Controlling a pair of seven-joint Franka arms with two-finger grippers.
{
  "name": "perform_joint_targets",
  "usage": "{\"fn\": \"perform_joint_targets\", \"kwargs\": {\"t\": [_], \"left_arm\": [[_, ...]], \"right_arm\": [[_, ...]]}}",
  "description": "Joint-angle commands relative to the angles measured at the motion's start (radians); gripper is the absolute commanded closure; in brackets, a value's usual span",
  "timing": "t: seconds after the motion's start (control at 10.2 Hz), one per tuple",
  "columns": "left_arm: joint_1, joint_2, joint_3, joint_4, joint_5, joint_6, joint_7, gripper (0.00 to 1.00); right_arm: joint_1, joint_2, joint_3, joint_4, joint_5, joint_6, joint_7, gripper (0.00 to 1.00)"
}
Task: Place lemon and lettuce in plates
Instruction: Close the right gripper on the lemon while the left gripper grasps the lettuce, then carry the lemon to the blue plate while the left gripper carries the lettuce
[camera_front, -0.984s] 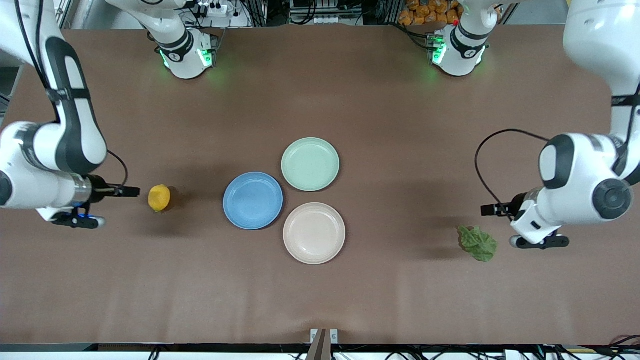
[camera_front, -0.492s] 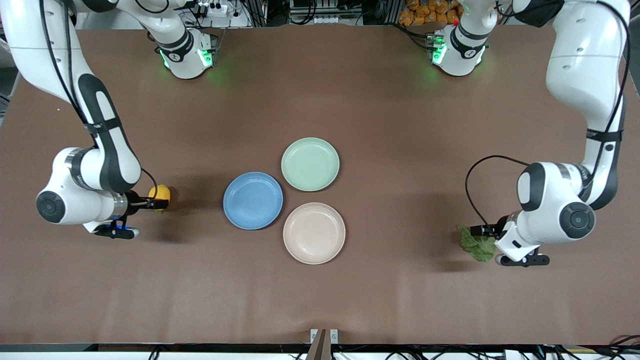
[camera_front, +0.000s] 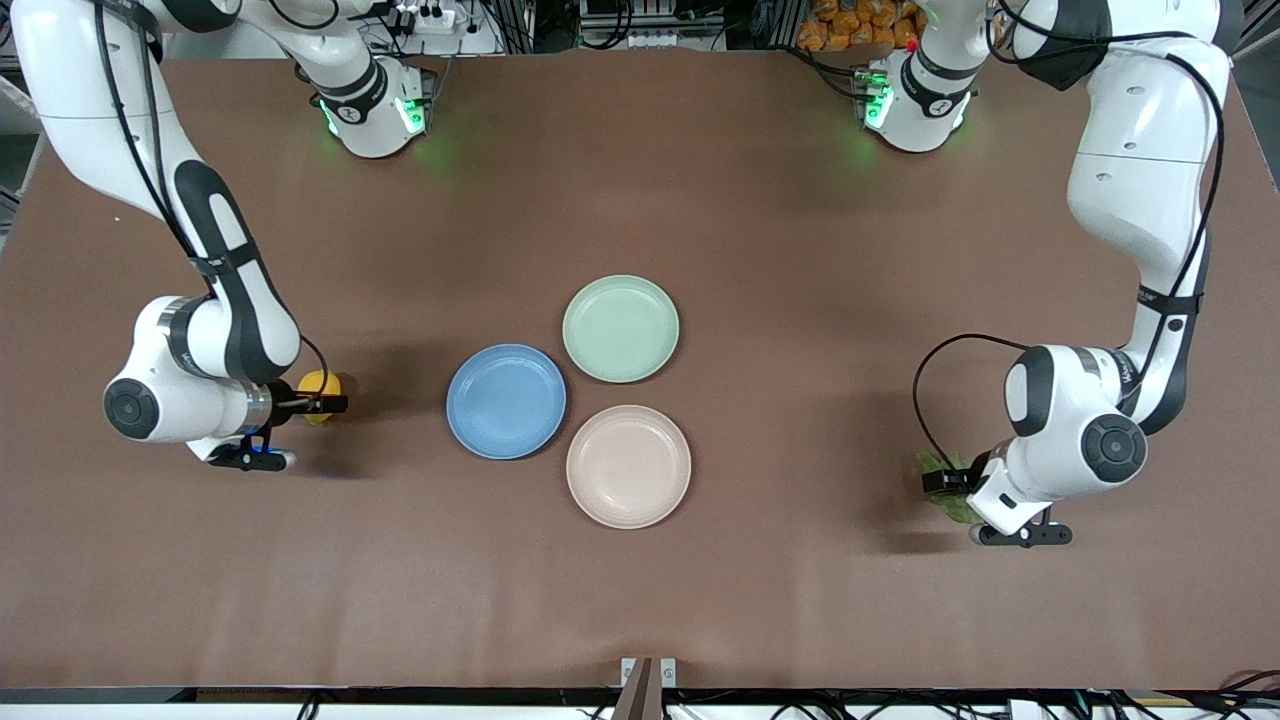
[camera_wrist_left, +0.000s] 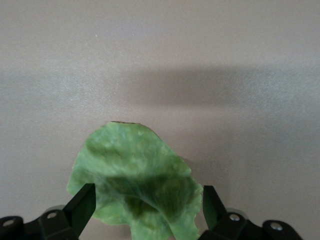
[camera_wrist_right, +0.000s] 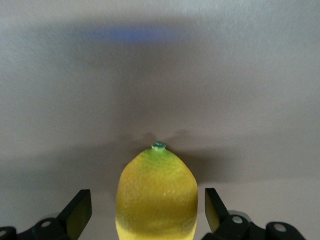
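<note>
The yellow lemon (camera_front: 318, 385) lies on the table toward the right arm's end. My right gripper (camera_front: 325, 404) is low over it and open, one finger on each side of the lemon (camera_wrist_right: 157, 195), not touching. The green lettuce (camera_front: 945, 486) lies toward the left arm's end, mostly hidden under the left wrist. My left gripper (camera_front: 945, 482) is open over the lettuce (camera_wrist_left: 136, 182), its fingers at either side of the leaf. The blue plate (camera_front: 506, 401) and the cream-white plate (camera_front: 628, 465) sit empty at the table's middle.
A pale mint-green plate (camera_front: 620, 328) sits empty, close to the other two plates, farther from the front camera. Brown table surface (camera_front: 800, 300) lies between each arm and the plates.
Both arms have come down and inward. The right gripper moved onto the lemon, the left gripper onto the lettuce, which is now mostly covered by the wrist.
</note>
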Motion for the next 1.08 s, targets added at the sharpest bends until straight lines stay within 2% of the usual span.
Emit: {"fn": "perform_joint_targets", "kwargs": {"t": [0.0, 0.1, 0.2, 0.3, 0.39, 0.49, 0.59, 0.69, 0.89, 0.98], "left_arm": [[-0.005, 0.016, 0.005, 0.016, 0.036, 0.007, 0.016, 0.33], [-0.006, 0.014, 0.005, 0.013, 0.056, 0.007, 0.018, 0.78], [-0.008, 0.01, 0.004, 0.01, 0.062, 0.007, 0.007, 1.0], [-0.009, 0.01, 0.002, 0.01, 0.063, 0.007, 0.003, 1.0], [-0.023, 0.008, 0.002, 0.01, 0.059, 0.007, -0.002, 1.0], [-0.052, -0.003, 0.005, 0.01, 0.061, 0.001, -0.028, 1.0], [-0.074, -0.033, 0.004, 0.01, 0.061, -0.04, -0.068, 1.0], [-0.098, -0.064, -0.004, 0.019, 0.049, -0.112, -0.105, 1.0], [-0.179, -0.13, -0.018, 0.021, 0.043, -0.148, -0.186, 1.0], [-0.207, -0.136, -0.032, 0.021, 0.018, -0.151, -0.248, 1.0]], "right_arm": [[-0.013, -0.006, 0.004, -0.026, 0.022, 0.014, -0.024, 0.38], [-0.013, -0.006, 0.004, -0.024, 0.022, 0.005, -0.024, 0.65], [-0.013, -0.015, 0.004, -0.018, 0.022, 0.001, -0.037, 0.81], [-0.004, -0.023, 0.007, -0.007, 0.025, -0.018, -0.07, 1.0], [0.002, -0.023, 0.025, 0.041, 0.043, -0.072, -0.064, 1.0], [0.009, -0.017, 0.054, 0.107, 0.104, -0.134, -0.016, 1.0], [0.053, -0.009, 0.057, 0.152, 0.127, -0.143, 0.094, 1.0], [0.102, -0.003, 0.059, 0.173, 0.132, -0.138, 0.174, 1.0], [0.163, 0.058, 0.109, 0.248, 0.199, -0.115, 0.355, 1.0], [0.2, 0.073, 0.123, 0.258, 0.201, -0.071, 0.429, 1.0]]}}
